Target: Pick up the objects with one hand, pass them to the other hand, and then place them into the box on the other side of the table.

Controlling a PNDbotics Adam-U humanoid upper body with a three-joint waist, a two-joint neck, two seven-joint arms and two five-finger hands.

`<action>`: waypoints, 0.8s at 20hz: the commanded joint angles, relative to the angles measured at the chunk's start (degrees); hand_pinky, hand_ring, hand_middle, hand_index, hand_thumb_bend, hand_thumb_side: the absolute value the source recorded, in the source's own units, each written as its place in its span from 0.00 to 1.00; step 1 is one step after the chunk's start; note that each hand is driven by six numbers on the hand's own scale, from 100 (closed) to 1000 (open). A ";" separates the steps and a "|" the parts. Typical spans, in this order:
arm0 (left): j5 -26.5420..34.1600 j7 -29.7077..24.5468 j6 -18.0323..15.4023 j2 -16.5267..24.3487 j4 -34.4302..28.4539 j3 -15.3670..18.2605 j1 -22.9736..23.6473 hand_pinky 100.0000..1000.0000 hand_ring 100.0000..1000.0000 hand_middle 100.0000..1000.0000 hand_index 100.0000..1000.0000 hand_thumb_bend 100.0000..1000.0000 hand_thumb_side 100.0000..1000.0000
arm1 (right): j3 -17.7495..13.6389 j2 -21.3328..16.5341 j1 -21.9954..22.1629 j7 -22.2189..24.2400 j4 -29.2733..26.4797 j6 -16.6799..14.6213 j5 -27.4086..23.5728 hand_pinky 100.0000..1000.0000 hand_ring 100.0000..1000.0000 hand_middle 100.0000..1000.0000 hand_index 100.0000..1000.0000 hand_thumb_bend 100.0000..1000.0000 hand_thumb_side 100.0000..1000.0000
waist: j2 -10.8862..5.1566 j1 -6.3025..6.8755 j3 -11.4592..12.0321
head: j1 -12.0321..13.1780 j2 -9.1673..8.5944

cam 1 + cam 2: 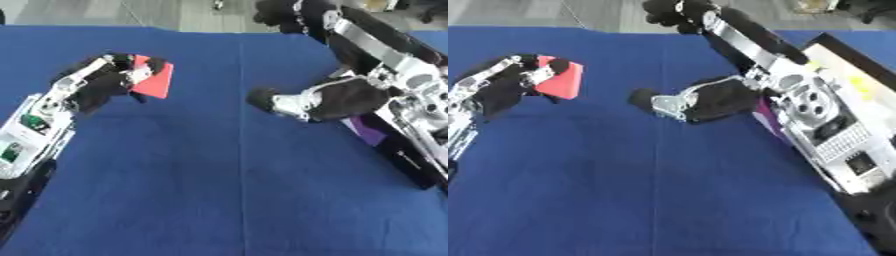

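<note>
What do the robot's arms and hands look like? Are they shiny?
The left hand has black fingers with silvery-white parts between them. Its arm is silvery-white, with small green spots, and turns black lower down. The right hand is black with white trim. Its arm is mostly silver metal with round holes and black casing, so yes, parts look shiny.

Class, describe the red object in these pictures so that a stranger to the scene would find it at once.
Start from the blue table and look to its far left part, where the left hand comes in. Its fingers curl around a flat red object with straight edges. It is the only red thing there; the right hand holds nothing red.
</note>
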 commanded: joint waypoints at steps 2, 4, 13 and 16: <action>-0.89 -0.29 -0.67 -0.71 -2.31 0.20 -1.27 0.50 0.51 0.44 0.46 0.18 0.40 | -0.61 -0.92 -0.57 -0.93 -0.95 0.14 0.32 0.94 0.93 0.84 0.92 0.42 0.32 | -0.37 -0.71 0.13 | -0.24 -0.79; -0.37 -0.47 -0.78 -1.37 -2.92 0.17 -1.29 0.50 0.50 0.44 0.46 0.18 0.40 | -0.42 -0.52 -0.64 -1.11 -0.95 0.42 1.19 0.93 0.93 0.84 0.92 0.43 0.32 | -0.28 -0.70 0.20 | -0.40 -0.91; 3.76 0.11 0.04 -3.82 -5.79 -0.21 -2.09 0.49 0.50 0.43 0.46 0.19 0.40 | -0.14 0.74 -1.31 -0.72 -0.95 1.51 2.81 0.93 0.93 0.84 0.92 0.47 0.31 | 0.01 -0.66 0.51 | -0.96 -1.38; 4.06 0.33 0.57 -4.14 -7.06 -0.39 -2.55 0.49 0.50 0.43 0.46 0.19 0.40 | 0.04 0.97 -1.40 0.10 -0.95 1.72 3.80 0.93 0.93 0.84 0.92 0.48 0.31 | 0.10 -0.65 0.61 | -1.03 -1.35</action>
